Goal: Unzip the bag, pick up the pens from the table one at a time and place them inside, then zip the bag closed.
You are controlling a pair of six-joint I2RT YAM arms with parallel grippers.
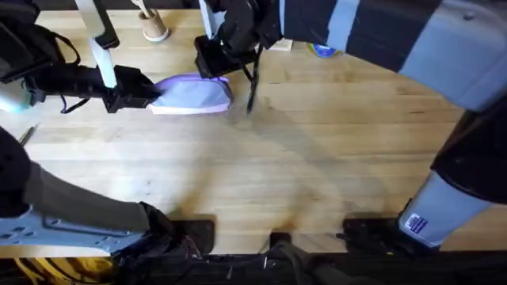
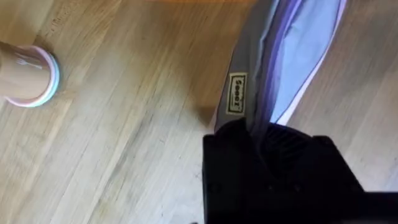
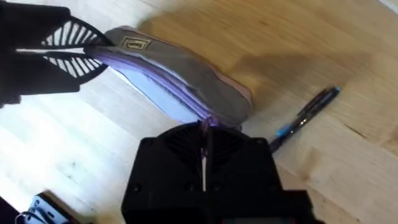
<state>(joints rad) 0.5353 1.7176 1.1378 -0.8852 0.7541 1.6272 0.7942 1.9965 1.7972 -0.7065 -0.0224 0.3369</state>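
One pen (image 3: 306, 115) beside pincer-clamped bag (image 3: 174, 74).

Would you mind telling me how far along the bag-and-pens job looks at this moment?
Nothing looks finished yet. In hand: the left gripper pinches one end of the bag, while the right gripper is closed at the zipper near the other end, apparently working it; how far it is open I cannot tell. Left: a pen lies on the table beside the bag, then zipping shut.
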